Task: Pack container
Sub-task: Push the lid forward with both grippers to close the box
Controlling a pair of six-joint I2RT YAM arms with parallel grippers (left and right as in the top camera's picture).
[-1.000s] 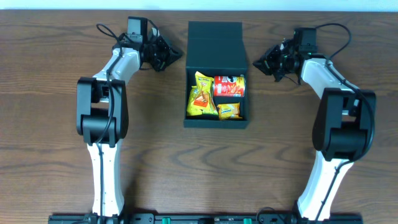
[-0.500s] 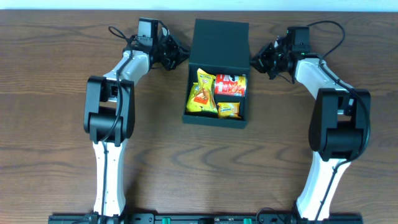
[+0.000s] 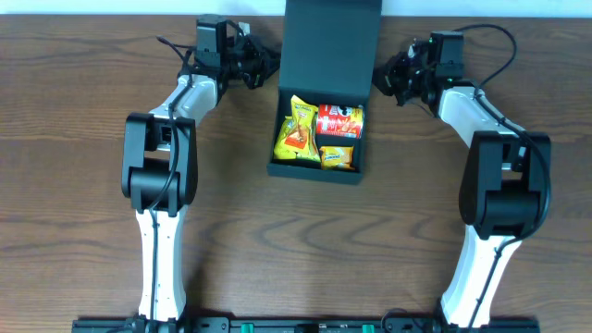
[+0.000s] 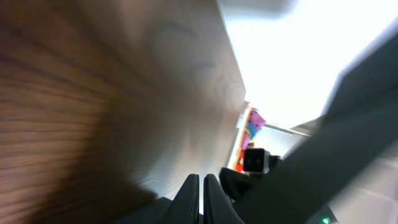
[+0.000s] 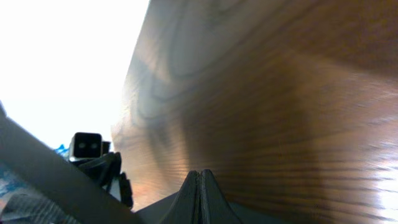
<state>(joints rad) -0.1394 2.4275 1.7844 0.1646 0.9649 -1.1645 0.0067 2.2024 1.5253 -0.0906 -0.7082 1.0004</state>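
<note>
The dark teal container (image 3: 317,173) stands open at the table's middle, with its flap lid (image 3: 331,46) raised at the far side. Inside lie a yellow packet (image 3: 296,135), a red packet (image 3: 340,122) and a small yellow packet (image 3: 338,158). My left gripper (image 3: 269,67) is shut and empty against the lid's left edge. My right gripper (image 3: 380,81) is shut and empty against the lid's right edge. In the left wrist view the shut fingers (image 4: 201,182) sit beside the dark lid (image 4: 323,155). In the right wrist view the shut fingers (image 5: 199,175) sit beside the lid (image 5: 56,182).
The wooden table (image 3: 83,111) ends at a far edge just behind the lid. Each wrist view shows the other arm's camera across the lid: the left wrist view (image 4: 255,160) and the right wrist view (image 5: 87,146).
Both grippers have moved inward to the lid's edges and toward the far side. The lid has swung up from lying flat, and the container has slid slightly away.
</note>
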